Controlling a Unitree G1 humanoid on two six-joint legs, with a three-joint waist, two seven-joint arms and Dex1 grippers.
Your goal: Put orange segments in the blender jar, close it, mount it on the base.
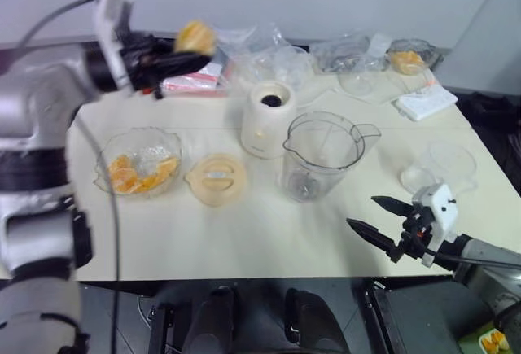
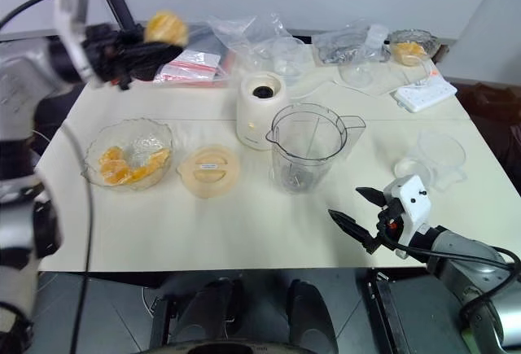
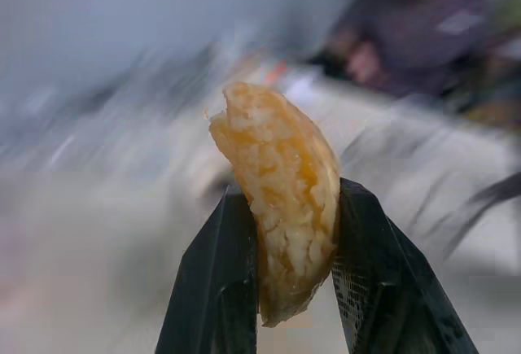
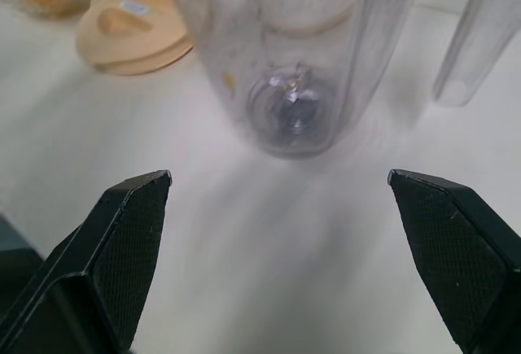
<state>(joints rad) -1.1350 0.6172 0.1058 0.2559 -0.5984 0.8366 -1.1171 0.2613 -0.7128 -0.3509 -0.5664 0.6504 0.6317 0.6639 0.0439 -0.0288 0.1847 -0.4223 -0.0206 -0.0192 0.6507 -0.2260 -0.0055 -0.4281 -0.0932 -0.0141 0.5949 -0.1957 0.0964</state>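
1. Orange segments (image 1: 140, 173) lie in a scalloped glass bowl (image 1: 167, 144) at the left of the table (image 1: 244, 232); I see several pieces heaped toward the bowl's near side.
2. One further orange segment (image 3: 281, 199) is pinched between the two black fingers of my left gripper (image 1: 195, 54), which are nearly closed on it. The gripper hangs raised above the far left part of the table, pointing toward the right, with the piece standing out past the fingertips.
3. Blender jar (image 1: 321, 157): clear, upright, at mid-table, its spout toward the left. I see its blade hub (image 4: 291, 112) at the bottom. I see no orange segments inside.
4. Base (image 1: 267, 118): cream-white, upright, just left of and slightly beyond the jar, its dark socket facing up.
5. Peach lid (image 1: 216, 179): flat on the table between the bowl and the jar, near the base.
6. Right gripper (image 1: 373, 217): low over the near right edge of the table, fingers spread wide, holding nothing, pointing toward the jar and well short of it.
7. Far side: crumpled clear bags (image 1: 269, 57), another small bowl of fruit (image 1: 409, 57) at far right, and a clear cup (image 1: 446, 165) right of the jar.
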